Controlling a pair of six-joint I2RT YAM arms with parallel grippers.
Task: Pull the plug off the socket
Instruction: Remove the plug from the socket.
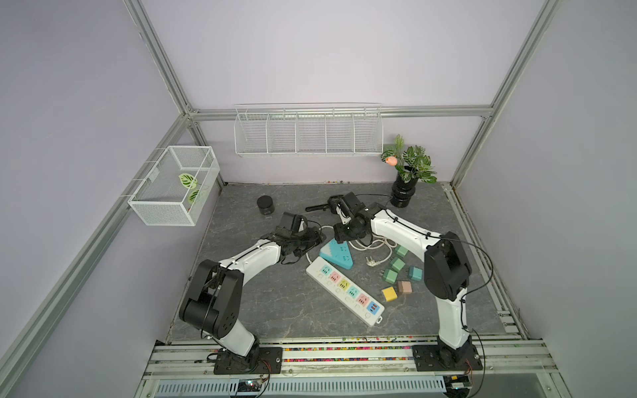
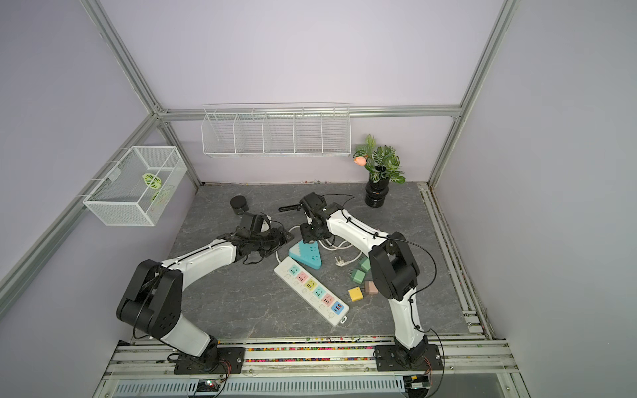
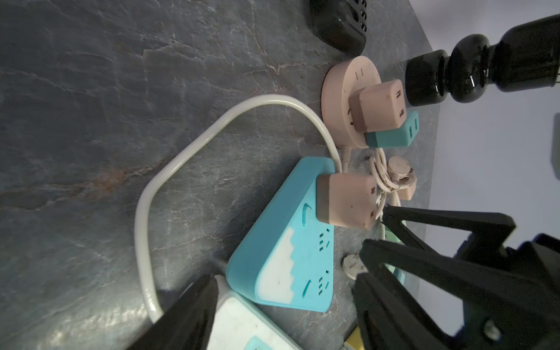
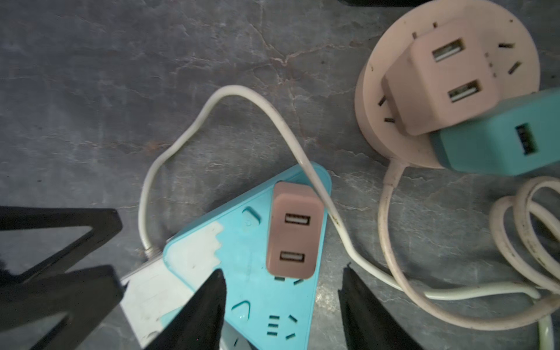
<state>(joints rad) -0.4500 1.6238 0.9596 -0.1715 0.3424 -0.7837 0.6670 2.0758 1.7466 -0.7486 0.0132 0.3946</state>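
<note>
Left to do: closing open, empty right gripper [image 4: 283,269] on pink square USB plug [image 4: 292,233], pulling it from blue triangular plastic socket [image 4: 245,272]. Left gripper [image 3: 286,277] likewise open, empty.

counter [image 4: 91,91]: matt grey, veined stone look | plug [image 4: 292,236]: matt pink plastic | socket [image 4: 248,266]: smooth blue plastic | vase [image 3: 472,69]: glossy black | basket [image 1: 306,138]: white metal wire

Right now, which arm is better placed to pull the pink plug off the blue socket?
Right: the right pincer, open, is lined up over the plug; the left pincer sits beside the socket.
</note>
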